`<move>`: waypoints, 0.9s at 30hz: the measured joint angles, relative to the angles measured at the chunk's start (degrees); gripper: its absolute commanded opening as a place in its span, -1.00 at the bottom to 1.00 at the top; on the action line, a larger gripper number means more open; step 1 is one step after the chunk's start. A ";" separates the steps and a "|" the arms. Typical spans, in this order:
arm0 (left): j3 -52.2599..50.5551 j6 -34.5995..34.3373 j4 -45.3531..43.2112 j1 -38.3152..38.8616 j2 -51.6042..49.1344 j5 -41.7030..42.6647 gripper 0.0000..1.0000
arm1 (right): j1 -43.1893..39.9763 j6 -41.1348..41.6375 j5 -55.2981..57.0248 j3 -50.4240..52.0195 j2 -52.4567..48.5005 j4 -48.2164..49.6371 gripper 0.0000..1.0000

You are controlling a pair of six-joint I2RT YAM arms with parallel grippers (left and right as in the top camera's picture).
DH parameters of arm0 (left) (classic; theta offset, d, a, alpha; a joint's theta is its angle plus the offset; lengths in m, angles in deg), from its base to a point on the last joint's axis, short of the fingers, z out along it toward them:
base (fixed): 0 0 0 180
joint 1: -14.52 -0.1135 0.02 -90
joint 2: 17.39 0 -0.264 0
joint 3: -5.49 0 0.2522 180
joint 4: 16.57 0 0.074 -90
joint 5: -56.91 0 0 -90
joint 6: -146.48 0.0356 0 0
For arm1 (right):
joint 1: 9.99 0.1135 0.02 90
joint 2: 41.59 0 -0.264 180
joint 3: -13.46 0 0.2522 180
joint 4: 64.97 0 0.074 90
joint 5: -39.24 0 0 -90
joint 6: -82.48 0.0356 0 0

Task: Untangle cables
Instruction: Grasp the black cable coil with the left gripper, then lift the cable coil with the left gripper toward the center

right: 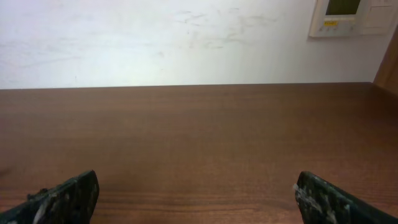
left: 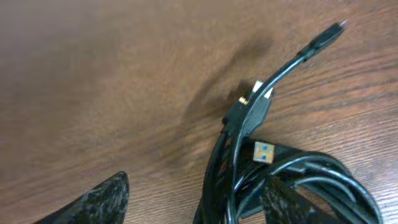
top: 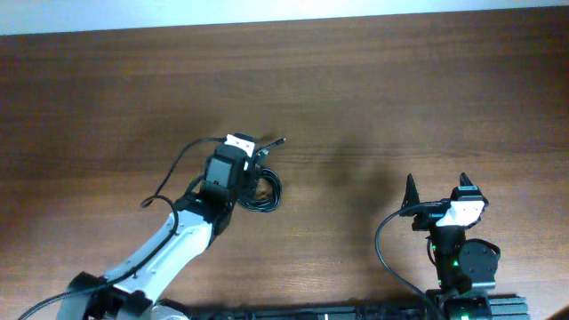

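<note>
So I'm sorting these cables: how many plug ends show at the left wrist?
3: a slim plug at top right, a gold-tipped plug mid-frame, a blue flat plug just below it. More may be hidden in the coil.

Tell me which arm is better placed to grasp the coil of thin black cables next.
Left, likely. The left arm holds its open jaws directly over the coil of thin black cables. The right arm is well apart from it, its open jaws over only the brown wooden table.

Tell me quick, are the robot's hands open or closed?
Left gripper: open, fingers on either side of the cables.
Right gripper: open, holding nothing.
</note>
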 measured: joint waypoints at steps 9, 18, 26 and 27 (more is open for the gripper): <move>0.00 -3.26 -0.48 -3.48 -2.05 10.40 0.10 | 0.00 0.07 -0.02 0.00 0.00 0.00 0.97; 0.00 -3.76 -5.14 -3.56 -5.97 8.37 -0.04 | 0.00 0.02 0.00 0.00 0.00 0.00 0.97; 0.02 -4.94 -8.17 -3.74 -9.55 8.07 -1.00 | 0.00 0.07 0.00 0.00 0.00 0.00 0.97; 0.02 -5.44 -8.33 -3.74 -9.55 8.00 -1.00 | 0.00 0.02 0.00 0.00 0.00 0.00 0.97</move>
